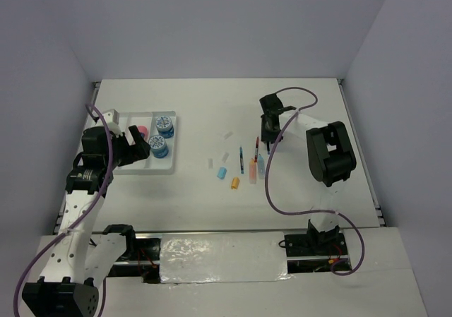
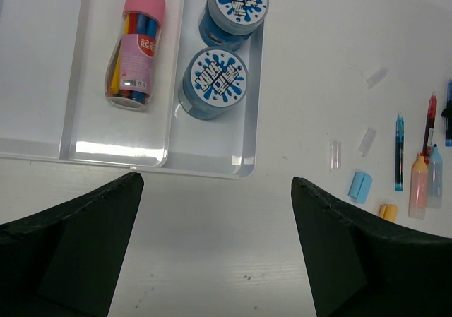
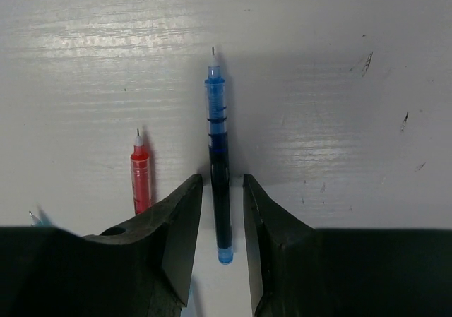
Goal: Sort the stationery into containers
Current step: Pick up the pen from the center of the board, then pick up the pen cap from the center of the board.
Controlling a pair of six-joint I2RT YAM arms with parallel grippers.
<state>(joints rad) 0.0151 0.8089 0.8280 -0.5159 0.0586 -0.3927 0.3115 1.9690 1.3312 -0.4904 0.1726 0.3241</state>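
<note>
- The dark blue pen [image 3: 219, 169] lies flat on the white table [image 1: 212, 102], right of the table's middle. Its tip points away from the right wrist camera.
- The right gripper [image 3: 223, 183] straddles the pen's rear half. We see its jaws narrowly apart, one on each side, with a thin strip of table between each jaw and the barrel. Nothing is clamped.
- A red pen [image 3: 140, 179] lies parallel just beside it. Its rear end runs behind the outer edge of the jaw on that side.
- Beyond both pen tips we see only bare table.
- From the left wrist, more loose pieces lie in a group well apart from the tray: a teal pen [image 2: 399, 153], a peach piece [image 2: 419, 186], a short light-blue piece [image 2: 360, 186] and an orange piece [image 2: 387, 211].
- The white tray [image 2: 42, 84] sits near the table's left edge. Two blue-white jars [image 2: 240, 3] [image 2: 210, 80] stand in its end compartment. A pink-capped cylinder [image 2: 135, 49] lies in the next one.
- The left gripper [image 2: 217, 179] hangs with jaws wide apart and empty, over bare table just off the tray's near rim.
</note>
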